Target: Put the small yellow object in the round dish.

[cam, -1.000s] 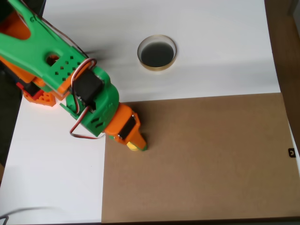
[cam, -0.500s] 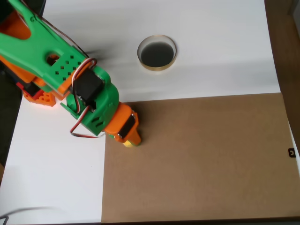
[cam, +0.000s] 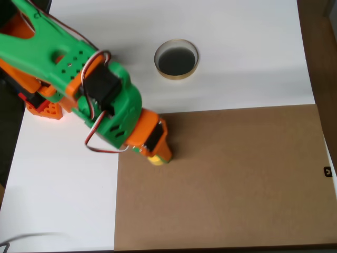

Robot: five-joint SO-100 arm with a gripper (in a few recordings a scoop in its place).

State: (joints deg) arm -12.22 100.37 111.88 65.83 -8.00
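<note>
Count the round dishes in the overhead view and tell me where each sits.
1. The round dish sits on the white surface, above the brown board, apart from the arm. Others could be hidden beneath the arm.

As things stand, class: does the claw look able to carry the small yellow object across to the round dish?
Probably yes. The claw sits right over the small yellow object, and bare white surface lies between it and the round dish. Its grip cannot be judged from above.
</note>
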